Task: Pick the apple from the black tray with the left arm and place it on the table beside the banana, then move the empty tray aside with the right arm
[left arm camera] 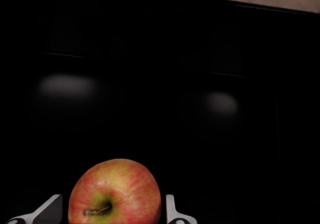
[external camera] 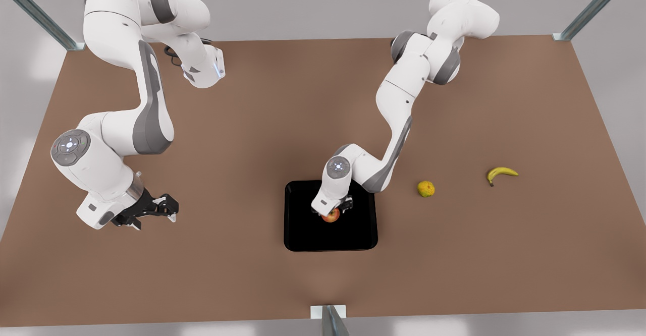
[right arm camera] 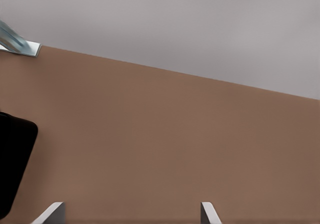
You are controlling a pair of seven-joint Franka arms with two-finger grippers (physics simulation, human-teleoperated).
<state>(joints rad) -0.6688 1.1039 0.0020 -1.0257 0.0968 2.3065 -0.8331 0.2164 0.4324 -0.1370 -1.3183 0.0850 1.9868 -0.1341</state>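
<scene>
The small red apple [external camera: 331,217] [left arm camera: 115,191] lies near the middle of the glossy black tray [external camera: 303,235] [left arm camera: 150,84]. My left gripper [external camera: 335,210] [left arm camera: 112,200] is lowered over it, open, with a finger on each side of the fruit; one finger stands a little off it, the other nearly touches. The yellow banana [external camera: 501,173] lies on the brown table [external camera: 252,124] toward the front view's right. My right gripper [external camera: 169,210] [right arm camera: 131,206] hangs open with nothing between its fingers, off at the front view's left. A corner of the tray [right arm camera: 15,159] shows in its wrist view.
A yellow-green lumpy fruit [external camera: 426,188] sits on the table between the tray and the banana. Grey metal posts [external camera: 333,321] stand at the table's corners and the middle of the near edge. Bare tabletop stretches around the banana and between the tray and the right gripper.
</scene>
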